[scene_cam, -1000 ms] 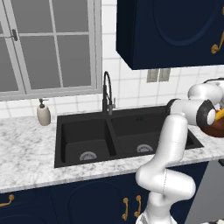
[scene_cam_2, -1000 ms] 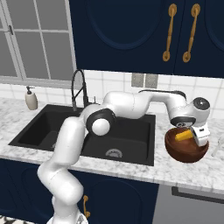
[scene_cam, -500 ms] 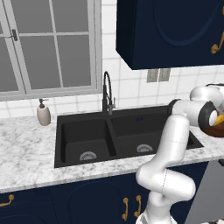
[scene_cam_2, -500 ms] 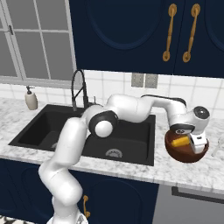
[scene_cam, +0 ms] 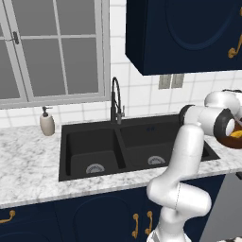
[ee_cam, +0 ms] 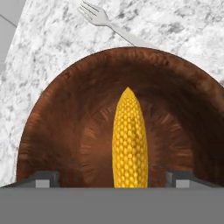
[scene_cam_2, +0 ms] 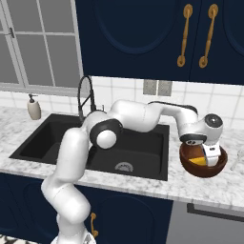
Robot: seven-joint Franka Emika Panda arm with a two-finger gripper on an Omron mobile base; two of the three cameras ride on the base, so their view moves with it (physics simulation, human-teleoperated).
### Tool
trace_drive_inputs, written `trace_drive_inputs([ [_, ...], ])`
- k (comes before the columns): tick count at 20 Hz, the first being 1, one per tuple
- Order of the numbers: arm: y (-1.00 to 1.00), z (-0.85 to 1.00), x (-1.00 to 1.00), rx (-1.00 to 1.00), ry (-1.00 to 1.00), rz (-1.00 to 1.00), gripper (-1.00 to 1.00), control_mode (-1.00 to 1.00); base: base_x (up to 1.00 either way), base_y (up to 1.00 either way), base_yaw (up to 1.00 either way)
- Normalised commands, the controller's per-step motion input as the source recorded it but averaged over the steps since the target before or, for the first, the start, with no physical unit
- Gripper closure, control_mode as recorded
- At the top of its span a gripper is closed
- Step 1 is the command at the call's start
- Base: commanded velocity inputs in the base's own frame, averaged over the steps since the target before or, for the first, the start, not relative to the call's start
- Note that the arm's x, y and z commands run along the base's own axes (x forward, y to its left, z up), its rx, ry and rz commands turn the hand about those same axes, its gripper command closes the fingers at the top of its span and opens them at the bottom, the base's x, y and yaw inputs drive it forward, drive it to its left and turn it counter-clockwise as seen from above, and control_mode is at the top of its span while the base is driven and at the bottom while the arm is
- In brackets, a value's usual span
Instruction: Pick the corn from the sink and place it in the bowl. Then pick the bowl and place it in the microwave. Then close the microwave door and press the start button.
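The gripper (scene_cam_2: 211, 157) hangs over the bowl (scene_cam_2: 204, 167), which stands on the marble counter (scene_cam_2: 190, 183) just right of the sink (scene_cam_2: 71, 143). In the hand view its two dark fingertips (ee_cam: 43, 178) stand wide apart at the bottom of the frame, one on each side of the corn (ee_cam: 129, 140), with a clear gap between each tip and the cob: the jaws are open and grip nothing.

The corn lies inside the reddish-brown bowl, resting on its bottom, its pointed end toward the far side of the bowl in the hand view. From the right base view a patch of orange-yellow shows inside the bowl, partly hidden by the hand. In the left base view the bowl (scene_cam: 234, 140) sits at the far right edge, partly covered by the elbow and cut off by the frame.

A silver fork (ee_cam: 107, 21) lies on the counter beyond the bowl in the hand view, tines pointing away from it, its handle running under the bowl's rim line; whether they touch I cannot tell.

The black double sink has a round silver drain in each basin and a tall black tap (scene_cam: 116, 101) at its far edge. A soap bottle (scene_cam: 46, 123) stands on the counter at the sink's far left, below the window (scene_cam: 52, 47). Navy cabinets (scene_cam_2: 143, 33) with brass handles hang above. No writing, brand or label can be read anywhere.
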Motion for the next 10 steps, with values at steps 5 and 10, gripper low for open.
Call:
trace_drive_inputs([
  [5, 0.19, 0.87, -0.66, 0.0, -0.01, 0.0, -1.0, -1.0, 0.0, 0.0, 0.0],
  [10, 0.15, 0.28, -0.9, 0.04, 0.0, -0.02, -1.0, -1.0, 0.0, 0.0, 0.0],
])
